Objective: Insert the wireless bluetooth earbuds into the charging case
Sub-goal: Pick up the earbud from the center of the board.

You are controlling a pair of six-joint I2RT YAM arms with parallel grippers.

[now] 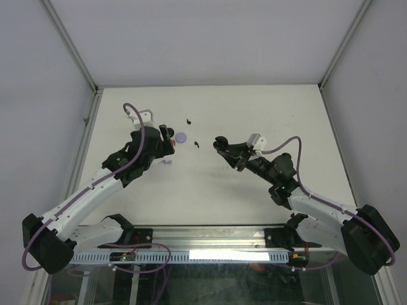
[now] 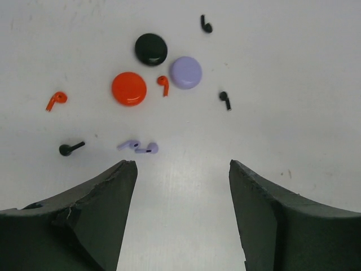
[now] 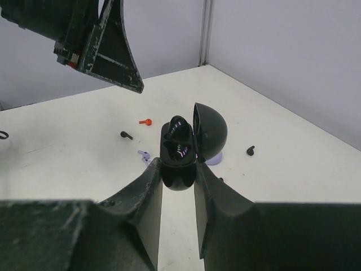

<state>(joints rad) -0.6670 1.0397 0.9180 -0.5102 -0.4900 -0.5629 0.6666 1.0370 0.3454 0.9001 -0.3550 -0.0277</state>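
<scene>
The left gripper (image 2: 181, 166) hangs over the white table (image 2: 304, 62) with its fingers spread wide and nothing between them. The earbuds lie loose on the table ahead of it. Closest are the two pale purple earbuds (image 2: 139, 147), side by side just beyond the tip of its left finger. A black earbud (image 2: 71, 148) lies off to their left, and a red earbud (image 2: 56, 100) is farther out on that side. Beyond the purple pair sit three closed round cases, bunched together: the red case (image 2: 129, 88), the closed black case (image 2: 150, 49) and the purple case (image 2: 185, 72). A second red earbud (image 2: 163, 84) lies in the gap between the red and purple ones. Two more black buds lie to the right, one (image 2: 225, 99) near the purple case and one (image 2: 206, 24) farther away. The right gripper (image 3: 177, 166) is held up off the table, well apart from the scattered buds. Its fingers are pinched tight on the lower half of the open black charging case (image 3: 179, 148). The case's lid (image 3: 211, 132) is tipped back to the right and its hollow faces the camera. The wells inside are dark and glossy, and I cannot tell whether a bud sits in them.
</scene>
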